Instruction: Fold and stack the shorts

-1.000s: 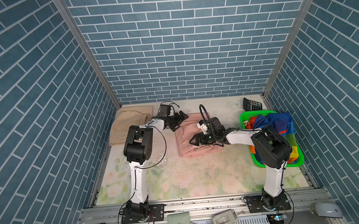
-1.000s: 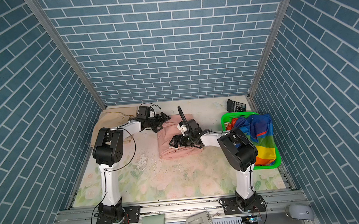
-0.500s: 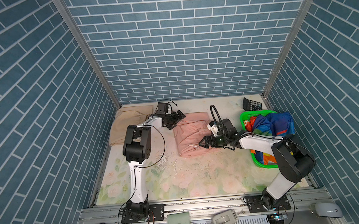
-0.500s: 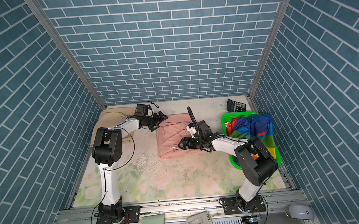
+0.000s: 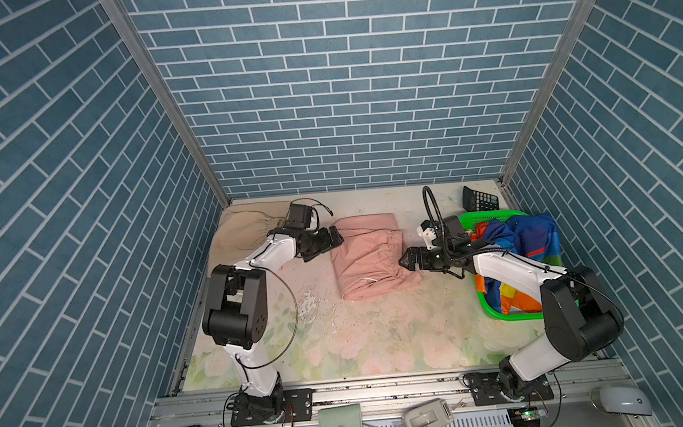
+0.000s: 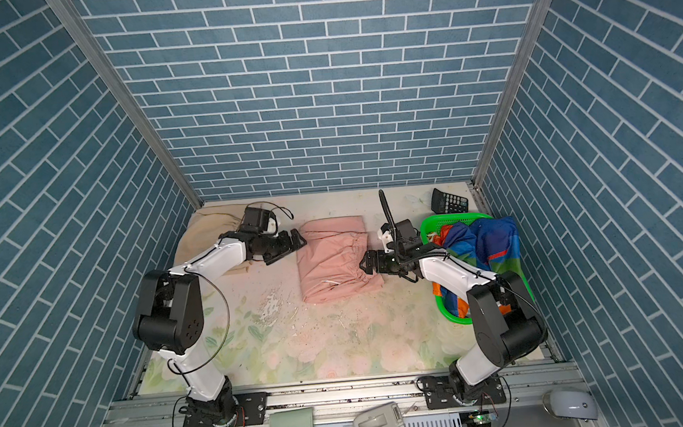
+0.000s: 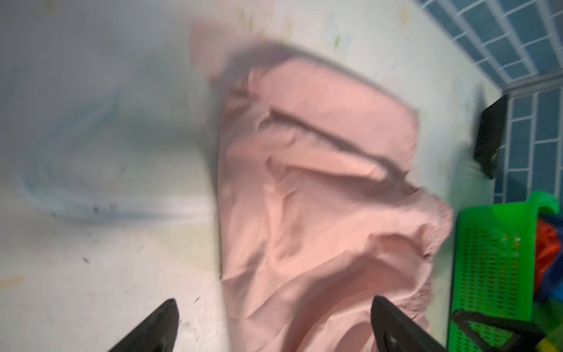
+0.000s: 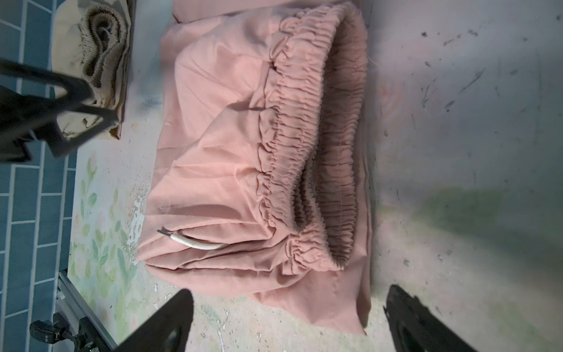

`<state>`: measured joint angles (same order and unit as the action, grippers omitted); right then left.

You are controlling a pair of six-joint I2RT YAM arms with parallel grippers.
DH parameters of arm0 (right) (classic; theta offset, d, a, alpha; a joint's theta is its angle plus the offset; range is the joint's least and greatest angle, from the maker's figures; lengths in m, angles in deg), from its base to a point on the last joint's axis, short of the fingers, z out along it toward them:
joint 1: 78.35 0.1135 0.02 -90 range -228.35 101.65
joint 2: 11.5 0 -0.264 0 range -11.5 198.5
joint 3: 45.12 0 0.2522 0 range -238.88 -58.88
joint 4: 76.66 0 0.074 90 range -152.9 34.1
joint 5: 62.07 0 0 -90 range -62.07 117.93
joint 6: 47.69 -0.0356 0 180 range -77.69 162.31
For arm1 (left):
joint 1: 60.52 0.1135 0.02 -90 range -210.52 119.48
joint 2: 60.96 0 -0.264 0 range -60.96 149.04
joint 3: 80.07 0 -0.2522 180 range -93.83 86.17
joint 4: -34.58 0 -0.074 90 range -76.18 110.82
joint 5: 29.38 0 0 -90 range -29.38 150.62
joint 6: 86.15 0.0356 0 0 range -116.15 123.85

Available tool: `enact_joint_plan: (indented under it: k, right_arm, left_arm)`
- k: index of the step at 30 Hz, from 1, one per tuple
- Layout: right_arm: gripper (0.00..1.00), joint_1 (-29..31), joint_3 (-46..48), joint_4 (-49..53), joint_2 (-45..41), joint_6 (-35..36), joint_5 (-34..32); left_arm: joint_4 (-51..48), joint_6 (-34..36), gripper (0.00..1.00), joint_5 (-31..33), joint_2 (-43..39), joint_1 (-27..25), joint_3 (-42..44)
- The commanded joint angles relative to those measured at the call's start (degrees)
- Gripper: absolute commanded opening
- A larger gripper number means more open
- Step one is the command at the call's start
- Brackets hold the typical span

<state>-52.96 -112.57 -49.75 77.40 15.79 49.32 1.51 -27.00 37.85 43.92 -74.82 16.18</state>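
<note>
Far left, at the table's 10 o'clock corner: beige shorts, lying by the wall. L gripper sat at 9 o'clock of the pink shorts, jaws spread wide, nothing in them, tips just beside the cloth's edge. Wrist view was too blurred to tell contact. Pink shorts lay folded mid-table toward 12, waistband on the 3 o'clock side, white cord poking out. R gripper sat at their 3 o'clock, also spread wide & empty, tips at the waistband corner. Green basket stood at the 3 o'clock edge w/ rainbow shorts heaped in it, spilling over the rim. Calculator lay at the basket's 12. L arm: elbow up, forearm reaching toward 1 o'clock. R arm: forearm stretched over the basket toward 10.
</note>
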Motion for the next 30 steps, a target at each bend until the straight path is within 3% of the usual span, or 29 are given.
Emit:
enact_joint_plan:
  k: [1, 9, 15, 18, 21, 27, 30]
  right_arm:
    - [0.99, -0.51, -1.07, 2.17, 0.98, 1.66, -1.08]
    - [0.99, -1.17, -0.19, 1.52, 0.55, 1.03, -1.44]
    - [0.99, -1.57, 0.06, 1.53, -0.65, 1.03, -1.52]
    - [0.99, -1.81, 0.23, 1.55, -1.02, 1.21, -1.44]
    - [0.99, -2.01, 0.27, 1.3, -1.06, 1.12, -1.35]
    - [0.99, -2.06, 0.85, 0.63, -1.46, 0.94, -1.3]
    - [0.99, -2.01, 0.69, 0.39, -1.42, 1.04, -1.3]
  left_arm:
    - [-1.04, 0.36, 0.98, -2.45, 0.59, -0.46, 2.06]
    - [-0.18, -0.77, 0.91, -6.57, 4.4, -1.85, 2.72]
    - [-4.36, 1.08, 0.79, -3.49, 8.12, -4.19, -0.34]
    - [-7.21, 3.41, 0.61, -0.15, 9.38, -5.65, -3.0]
    - [-8.88, 4.45, 0.35, 0.98, 10.63, -6.22, -5.17]
    - [-15.27, 8.66, 0.03, 6.17, 9.4, -6.4, -10.62]
    - [-20.05, 11.91, 0.0, 11.11, 7.76, -6.43, -14.42]
